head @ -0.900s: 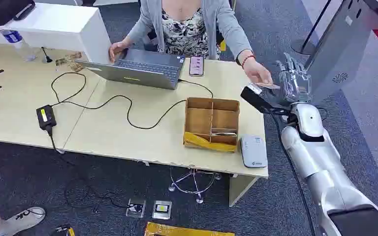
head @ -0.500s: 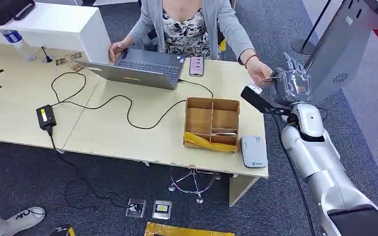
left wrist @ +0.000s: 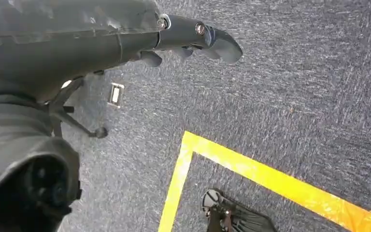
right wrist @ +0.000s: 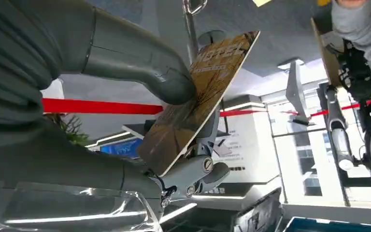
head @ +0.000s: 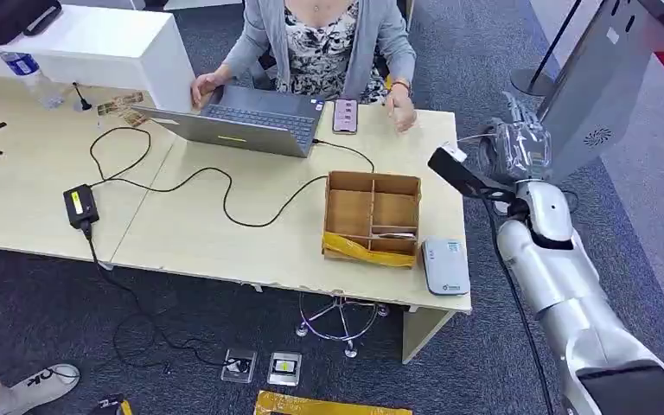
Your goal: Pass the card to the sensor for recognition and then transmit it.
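Surface, left to right: black adapter near the front edge w/ its cable looping toward the laptop at the back. A person's hand rests near the back right corner, beside a phone. Wooden divided box sits mid-right, close to the front edge; the grey sensor lies just right of it, at the front right corner. You've got bare top between box and person.

Right robot hand is raised off the right edge of the surface, over carpet, clamped on the card: thumb pressed on one face, fingers behind, far end sticking out free.

Left robot hand hangs over carpet near a yellow floor line, fingers loosely extended, nothing held.
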